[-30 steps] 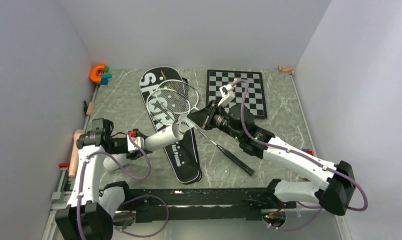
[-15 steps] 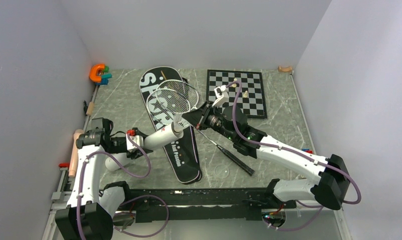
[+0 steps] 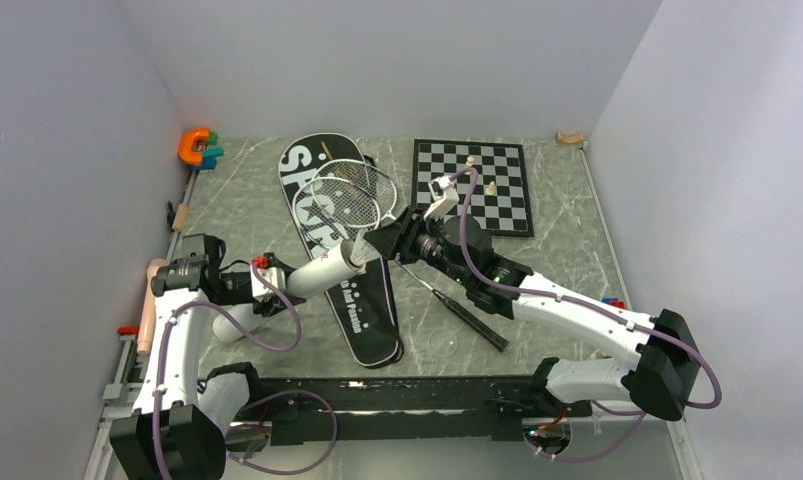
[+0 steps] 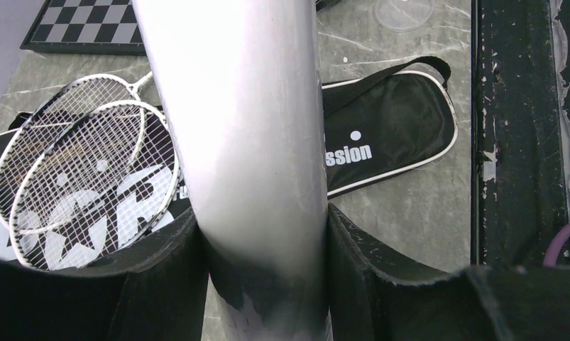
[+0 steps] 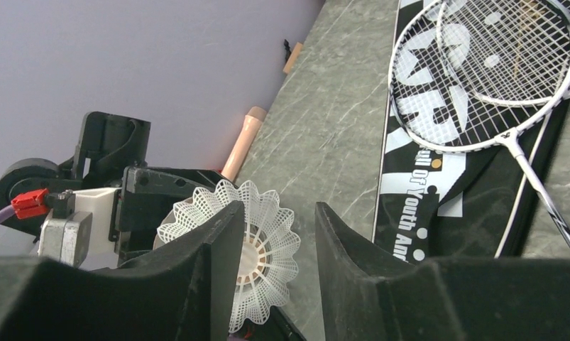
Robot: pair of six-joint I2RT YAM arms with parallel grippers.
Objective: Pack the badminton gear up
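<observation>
My left gripper is shut on the lower end of the whitish tube, holding it slanted above the black racket bag. My right gripper is at the tube's open mouth with its fingers apart. A white shuttlecock sits at the mouth, skirt toward the camera, partly behind the left finger; the right finger does not touch it. Two white-framed rackets lie on the bag's upper part, one black handle reaching toward the front right.
A chessboard with pale pieces lies at the back right. Coloured toy blocks sit in the back left corner. A clear round lid lies near the front. A wooden rod lies along the left wall.
My right gripper has begun to open at the tube's mouth. The tube and left gripper have stayed still.
</observation>
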